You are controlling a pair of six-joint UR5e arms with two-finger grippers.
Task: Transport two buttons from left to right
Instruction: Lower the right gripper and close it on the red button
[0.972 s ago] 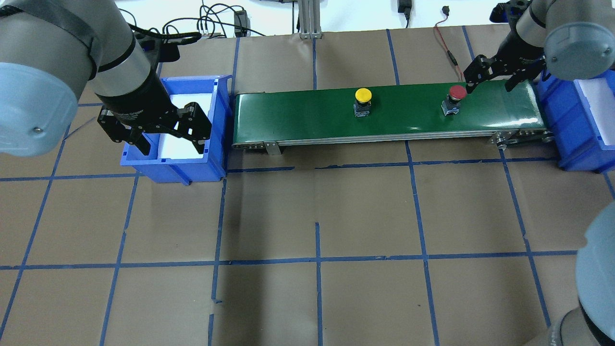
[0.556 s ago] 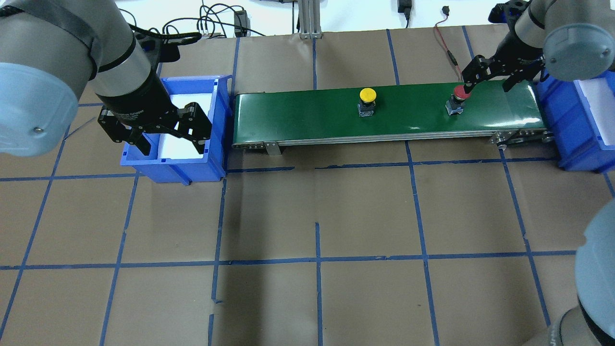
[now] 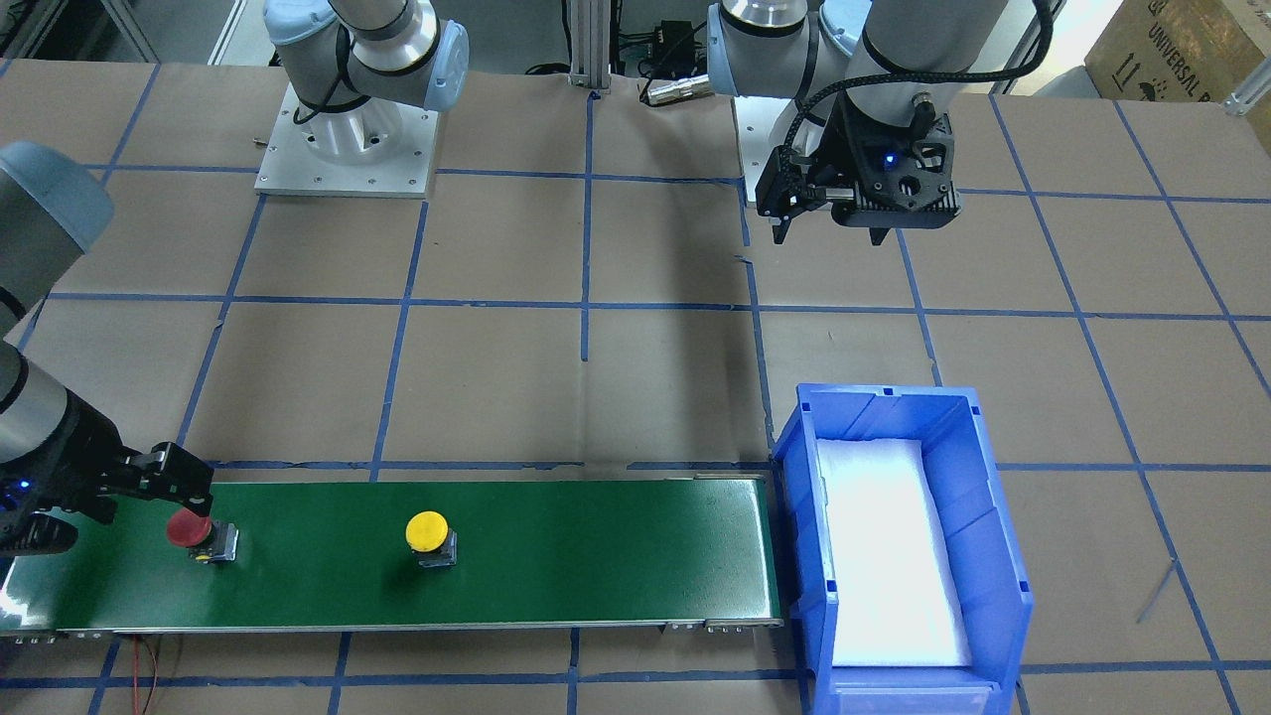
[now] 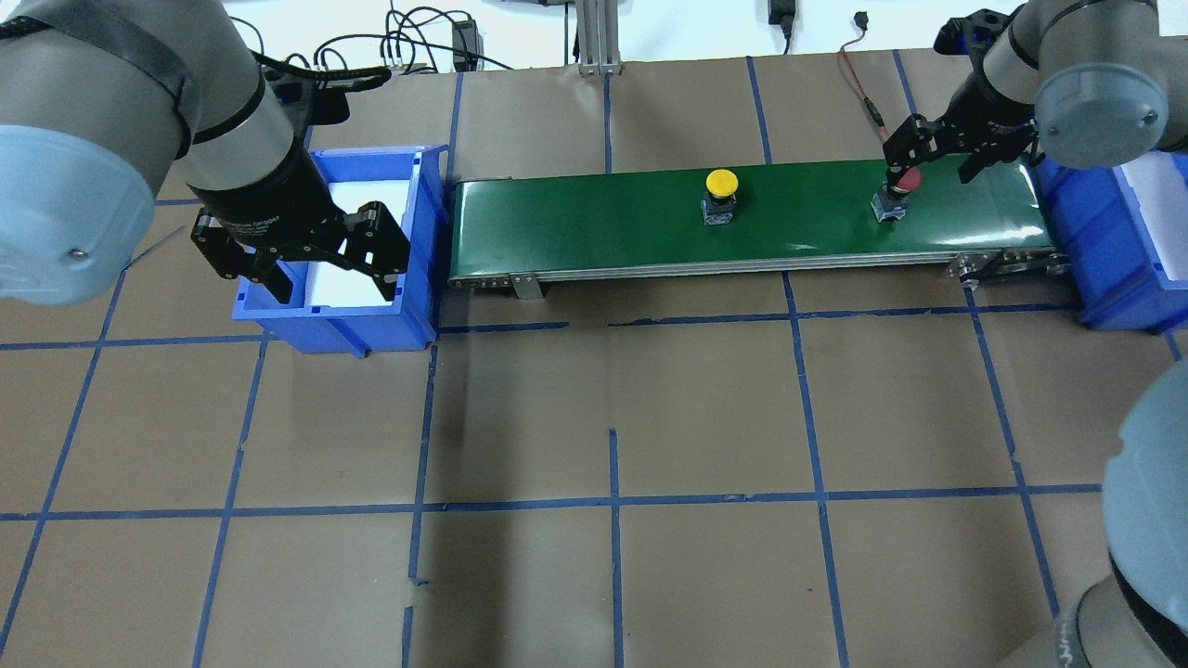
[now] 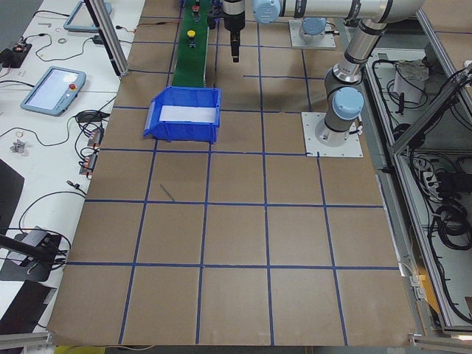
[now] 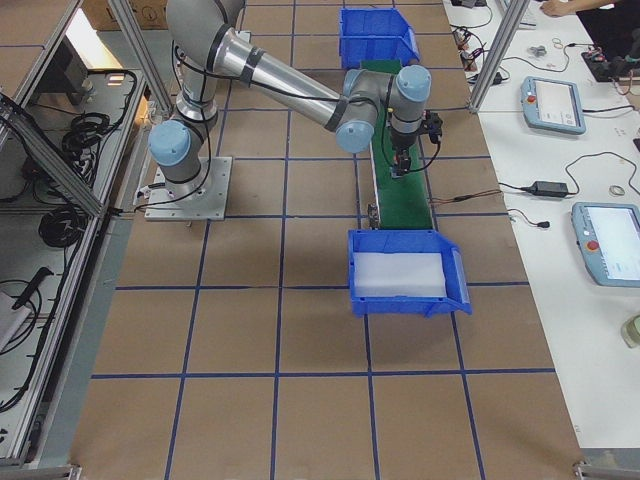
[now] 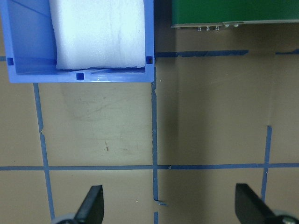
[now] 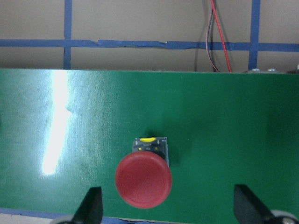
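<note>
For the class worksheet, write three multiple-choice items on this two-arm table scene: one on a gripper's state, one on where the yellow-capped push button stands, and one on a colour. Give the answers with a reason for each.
1. The left gripper is:
A. open and holding nothing
B. shut on a push button
C. shut on a cable

2. The yellow-capped round push button stands:
A. on a metal shelf
B. inside a glass jar
C. on the green conveyor belt

3. The push button right below the right gripper has a cap that is:
A. yellow
B. red
C. white

Answers:
1 A, since the left wrist view shows its fingers wide apart with nothing held between them.
2 C, since the overhead and front views both show it upright on the belt.
3 B, since the right wrist view shows the red-capped push button under the open gripper.
</note>
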